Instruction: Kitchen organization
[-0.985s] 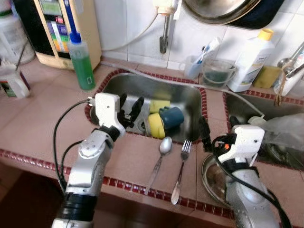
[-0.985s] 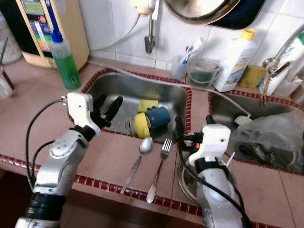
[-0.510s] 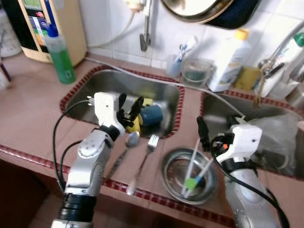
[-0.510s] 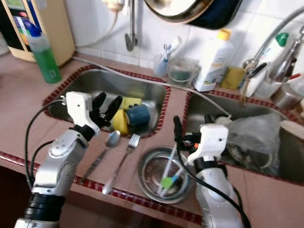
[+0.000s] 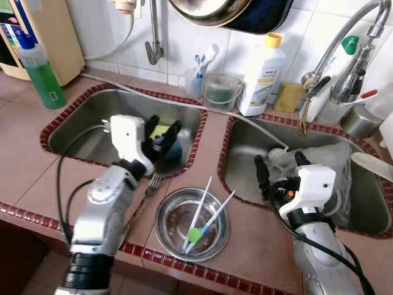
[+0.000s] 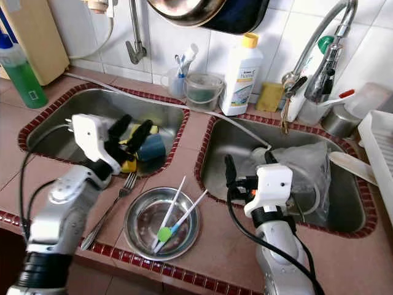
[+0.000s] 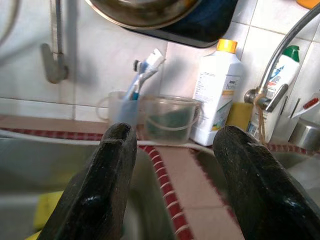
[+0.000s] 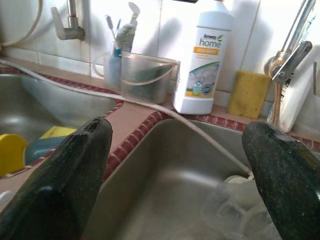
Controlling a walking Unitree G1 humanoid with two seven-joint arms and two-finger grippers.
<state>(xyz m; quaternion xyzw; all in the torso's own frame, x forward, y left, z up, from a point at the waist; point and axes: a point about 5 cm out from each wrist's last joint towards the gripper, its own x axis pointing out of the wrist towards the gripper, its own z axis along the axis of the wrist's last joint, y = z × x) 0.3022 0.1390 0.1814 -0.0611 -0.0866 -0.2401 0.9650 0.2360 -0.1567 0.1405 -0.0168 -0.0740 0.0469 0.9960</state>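
On the white detergent bottle (image 8: 206, 60) by the tiled wall we read "home" in grey letters, above an orange band whose small print we cannot make out. The label on the green bottle (image 5: 37, 71) is too small for us to read.

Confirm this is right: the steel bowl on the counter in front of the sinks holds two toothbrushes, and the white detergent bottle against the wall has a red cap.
Wrong on the cap. The left eye view shows the white detergent bottle with a yellow cap. The steel bowl does hold two toothbrushes.
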